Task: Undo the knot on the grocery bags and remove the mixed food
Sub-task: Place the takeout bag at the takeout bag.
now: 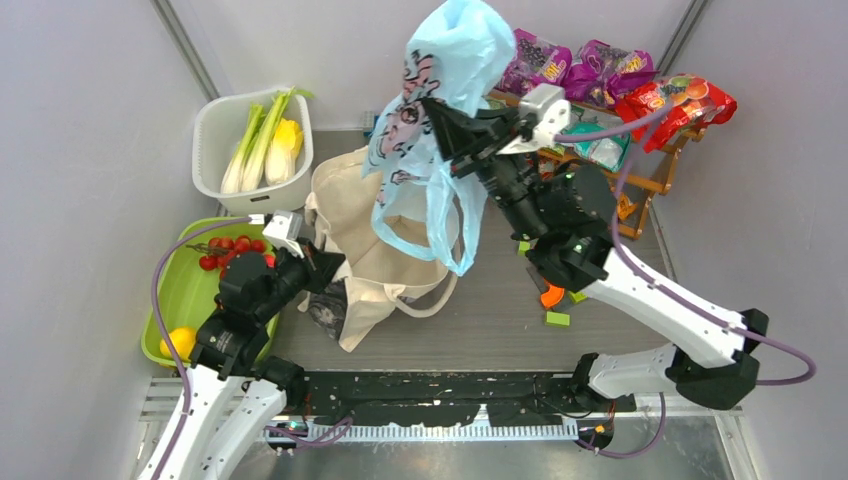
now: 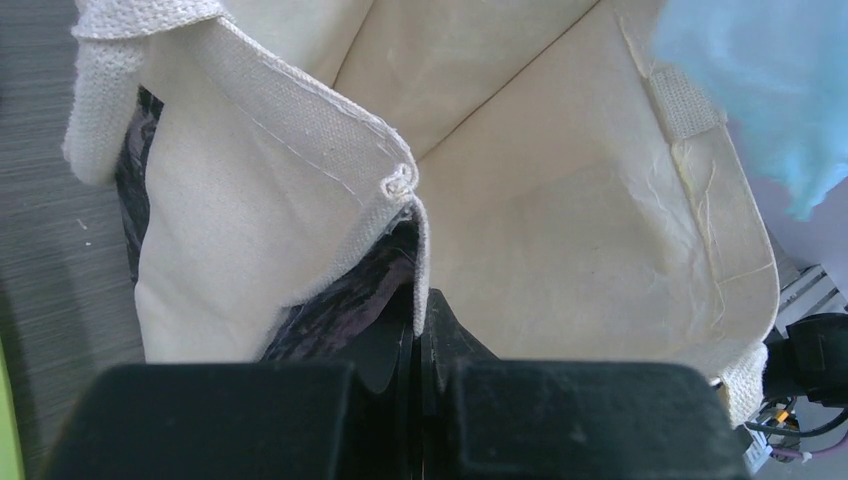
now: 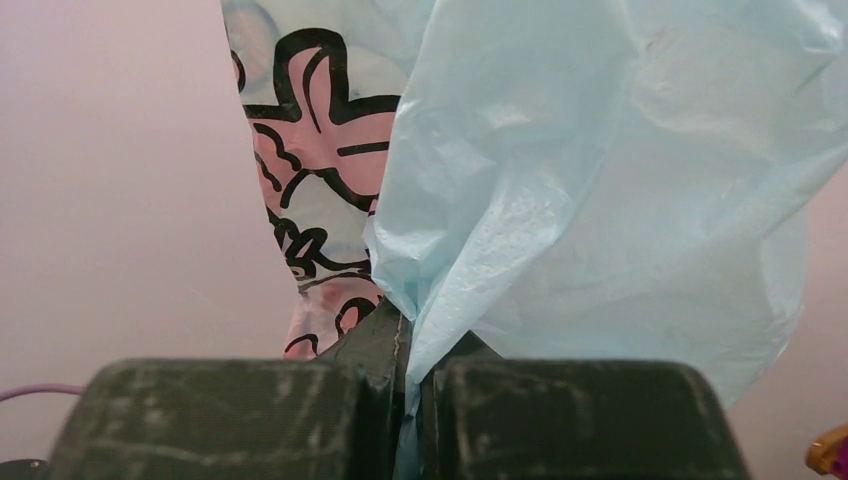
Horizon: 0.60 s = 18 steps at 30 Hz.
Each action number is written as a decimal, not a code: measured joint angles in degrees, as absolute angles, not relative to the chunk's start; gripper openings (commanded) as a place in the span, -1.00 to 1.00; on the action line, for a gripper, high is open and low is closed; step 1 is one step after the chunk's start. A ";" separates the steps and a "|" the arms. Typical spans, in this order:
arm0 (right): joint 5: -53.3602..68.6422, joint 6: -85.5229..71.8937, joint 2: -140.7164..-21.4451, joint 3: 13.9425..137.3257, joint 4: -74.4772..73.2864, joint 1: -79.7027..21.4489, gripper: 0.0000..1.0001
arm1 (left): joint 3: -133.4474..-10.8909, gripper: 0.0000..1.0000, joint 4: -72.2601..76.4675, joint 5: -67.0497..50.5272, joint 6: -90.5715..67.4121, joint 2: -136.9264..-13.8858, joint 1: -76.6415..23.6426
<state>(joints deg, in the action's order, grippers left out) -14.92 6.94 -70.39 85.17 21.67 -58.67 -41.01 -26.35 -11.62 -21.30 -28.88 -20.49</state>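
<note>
The right gripper (image 3: 405, 345) pinches the light-blue bag (image 1: 455, 50), which hangs limp and crumpled, cartoon-printed, above the table's (image 1: 500, 300) middle; the left gripper (image 2: 418, 325) is clamped on the cream tote (image 1: 365, 225) rim.

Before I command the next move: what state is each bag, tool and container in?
Light-blue plastic bag: lifted off the table, handles dangling loose.
Right tool: shut on the light-blue plastic bag.
Canvas tote: slumped on the table.
Left tool: shut on the canvas tote's rim.
White tub: holding green-white stalks and a yellow vegetable.
Green tray: holding red fruits and a yellow fruit.
</note>
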 measured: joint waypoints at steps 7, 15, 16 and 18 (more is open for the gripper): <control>-6.59 0.34 -76.29 77.14 23.86 -58.65 -0.90 | -41.01 -1.00 -26.63 -10.50 -22.13 -27.97 -20.49; 4.73 -8.71 -87.18 65.89 14.52 -59.16 -0.89 | -41.01 -1.00 -26.96 -9.41 -21.76 -27.00 -20.49; 5.37 -9.06 -89.56 65.84 12.73 -59.20 -0.90 | -41.01 -1.00 -27.11 -9.04 -21.61 -26.76 -20.49; 5.85 -9.21 -94.04 66.22 8.95 -59.20 -0.90 | -41.01 -1.00 -27.62 -8.32 -21.23 -26.20 -20.49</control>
